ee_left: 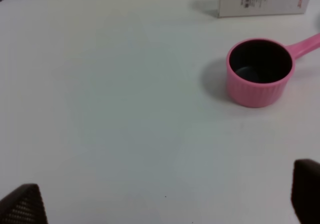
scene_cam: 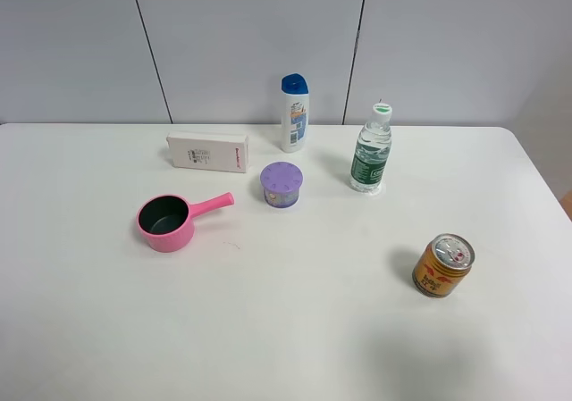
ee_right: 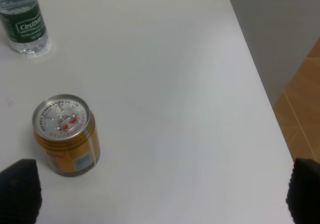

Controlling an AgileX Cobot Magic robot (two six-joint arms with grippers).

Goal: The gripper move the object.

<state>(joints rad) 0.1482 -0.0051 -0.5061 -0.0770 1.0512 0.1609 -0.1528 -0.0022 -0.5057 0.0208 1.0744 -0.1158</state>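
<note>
Left end effector (ee_left: 165, 204): fingers wide apart, empty, over bare desk (ee_left: 110, 109), pink saucepan (ee_left: 259, 72) ahead. Right end effector (ee_right: 162, 196): also spread wide, empty, orange can (ee_right: 66, 134) just beside one finger. Object (scene_cam: 281, 185) upright on desk, between saucepan and water bottle (scene_cam: 372, 149). Behind object: white box (scene_cam: 207, 151), shampoo bottle (scene_cam: 294, 113).

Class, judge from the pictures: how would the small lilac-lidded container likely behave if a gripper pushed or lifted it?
The lilac-lidded container is squat and stands upright on the table, so it would probably slide rather than tip. Its round side could slip between fingers. Its translucent body looks like plastic, likely light and fairly stiff.
</note>
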